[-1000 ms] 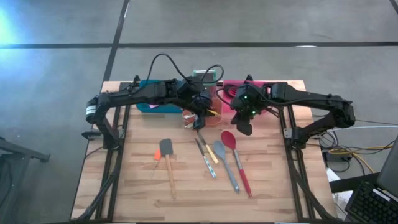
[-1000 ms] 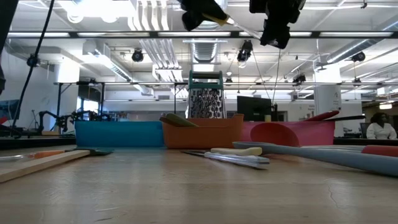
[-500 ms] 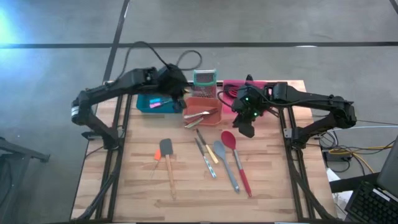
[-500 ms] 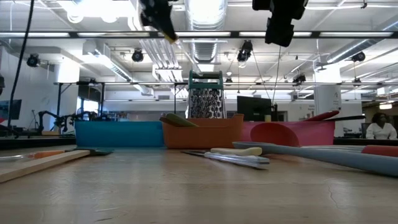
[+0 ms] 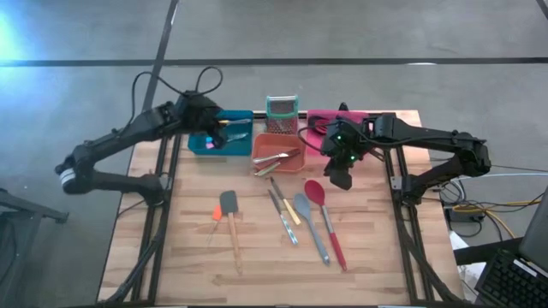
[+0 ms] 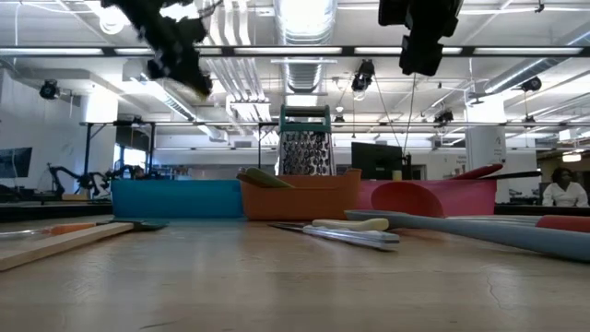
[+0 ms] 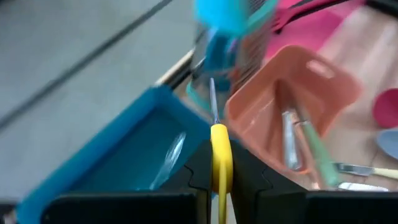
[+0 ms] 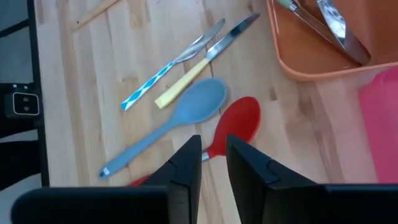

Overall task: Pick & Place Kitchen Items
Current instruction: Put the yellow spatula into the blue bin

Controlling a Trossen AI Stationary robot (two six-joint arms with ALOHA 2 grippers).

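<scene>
High view: no readable writing or labels anywhere, as far as I can make out. The left gripper [image 5: 216, 130] is over the blue bin [image 5: 199, 145], fingers clamped on a yellow-handled tool [image 7: 221, 160] with a thin metal shaft. The right gripper [image 8: 212, 163] has just a narrow gap, nothing in it, hovering above the red spoon [image 8: 235, 123] and grey spoon [image 8: 186, 119] lying side by side on the table [image 5: 257, 257].
</scene>
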